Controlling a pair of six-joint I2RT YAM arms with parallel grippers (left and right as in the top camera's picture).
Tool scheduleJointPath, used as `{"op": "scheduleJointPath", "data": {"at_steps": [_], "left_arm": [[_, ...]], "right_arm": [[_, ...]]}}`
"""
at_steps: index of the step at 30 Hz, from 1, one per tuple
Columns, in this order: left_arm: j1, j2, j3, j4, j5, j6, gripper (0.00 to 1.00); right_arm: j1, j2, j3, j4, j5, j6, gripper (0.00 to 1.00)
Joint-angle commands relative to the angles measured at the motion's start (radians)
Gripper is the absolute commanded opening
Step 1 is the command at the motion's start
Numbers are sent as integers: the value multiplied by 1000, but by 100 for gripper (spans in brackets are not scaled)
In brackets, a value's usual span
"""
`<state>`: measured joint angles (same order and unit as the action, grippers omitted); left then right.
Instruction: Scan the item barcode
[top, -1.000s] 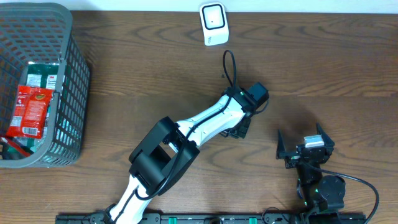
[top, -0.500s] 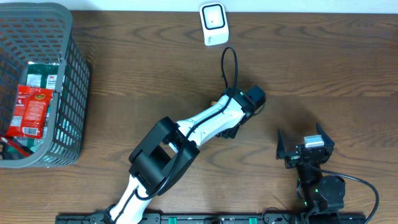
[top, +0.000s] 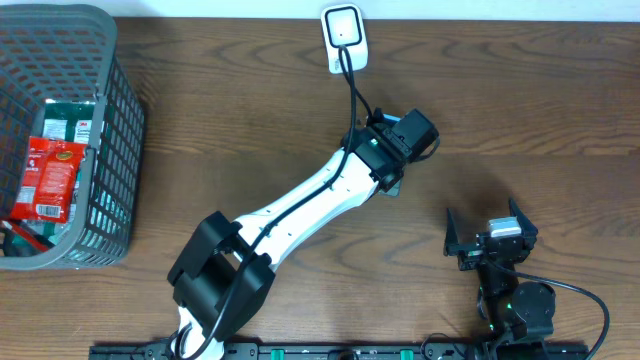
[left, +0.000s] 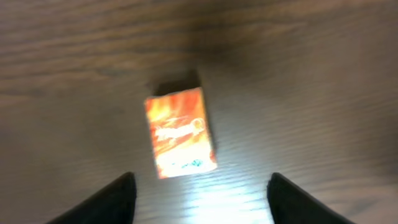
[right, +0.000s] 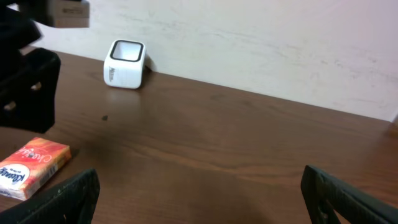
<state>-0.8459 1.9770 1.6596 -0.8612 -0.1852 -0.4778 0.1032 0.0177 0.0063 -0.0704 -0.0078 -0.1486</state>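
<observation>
Orange packet (left: 180, 132), just one, is lying mid-frame on the worktop (left: 311, 74) before the released left jaws. Right jaws are gaping empty; one scanner (top: 343, 38) is sitting top centre.

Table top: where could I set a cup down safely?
Bare wood: right of the scanner along the far edge, and between the basket and the left arm. Crowded: mid-table, where that arm hangs over the orange box, and around the right arm.

Orange-red flame-patterned packet (left: 181, 132) (white lettering), white scanner (right: 124, 65), grey basket (top: 126, 120), dark brown wood-grain table (top: 550, 100).
</observation>
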Motion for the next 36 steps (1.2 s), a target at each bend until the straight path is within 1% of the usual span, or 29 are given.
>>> {"op": "scheduleJointPath", "data": {"at_steps": [1, 2, 3, 8, 13, 15, 20, 33, 36], "left_arm": [[-3, 51, -1, 60, 16, -47, 33], [-3, 64, -1, 80, 16, -47, 29], [-3, 82, -1, 107, 16, -47, 28], [-3, 126, -1, 143, -64, -48, 28], [-3, 154, -2, 142, -128, -47, 32], [-3, 158, -3, 143, -143, -48, 32], [-8, 176, -5, 138, -138, -85, 32], [-16, 201, -20, 138, -142, -86, 32], [-16, 201, -21, 137, -142, -105, 32]], "right_arm": [[3, -5, -1, -5, -5, -13, 99], [3, -5, -1, -5, -5, -13, 99], [3, -5, -1, -5, -5, -13, 99], [3, -5, -1, -5, -5, -13, 99], [3, -5, -1, -5, -5, -13, 99], [3, -5, -1, -5, -5, -13, 99], [3, -5, -1, -5, -5, -13, 99], [3, -5, -1, -5, -5, -13, 99], [3, -5, -1, -5, -5, -13, 99]]}}
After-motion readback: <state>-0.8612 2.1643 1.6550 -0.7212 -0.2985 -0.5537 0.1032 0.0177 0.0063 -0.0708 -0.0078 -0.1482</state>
